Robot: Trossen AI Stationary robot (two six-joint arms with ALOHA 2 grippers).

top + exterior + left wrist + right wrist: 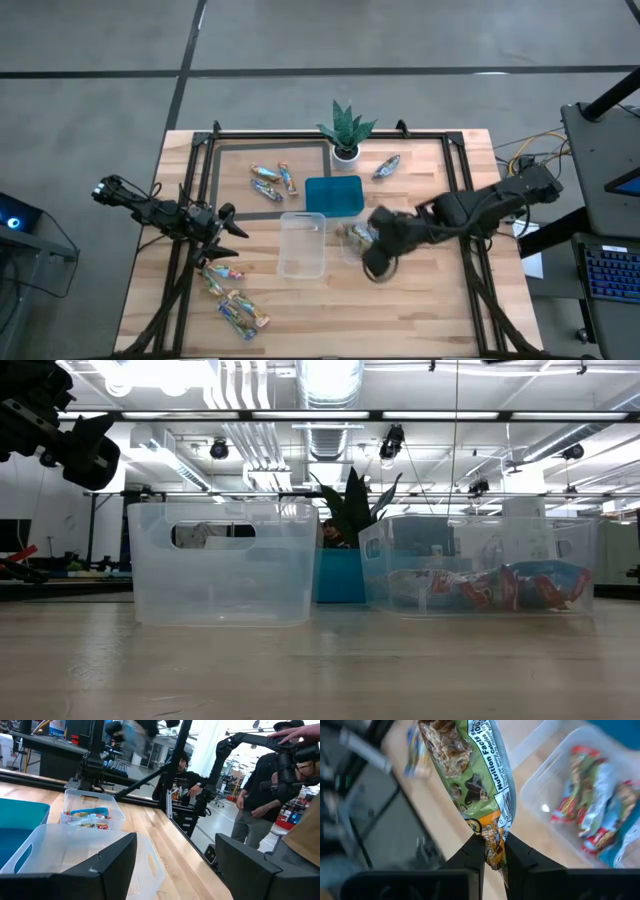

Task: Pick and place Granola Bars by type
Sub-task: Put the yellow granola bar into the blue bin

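My right gripper (379, 262) hovers at the near edge of a clear tub (357, 240) that holds several red, blue and silver granola bars (592, 815). It is shut on a green and orange bar (470, 765). My left gripper (228, 232) is open and empty, raised left of an empty clear tub (302, 243), and it also shows in the low view (85, 445). Loose bars lie flat on the table near the left arm (232, 300), left of the teal tray (272, 180) and beside the plant (387, 165). My right gripper pinches the green and orange bar by the crimped end of its wrapper (493, 842), between the two fingers (472, 852). The bar reaches straight out past the fingertips, lifted clear of the table and beside the tub of bars.
A teal tray (334, 195) sits behind the tubs, with a potted plant (345, 135) at the far edge. A black frame (270, 140) runs along the table's far and side edges. People (265, 795) stand beyond the table's right side. Bare wood lies along the near edge (400, 320).
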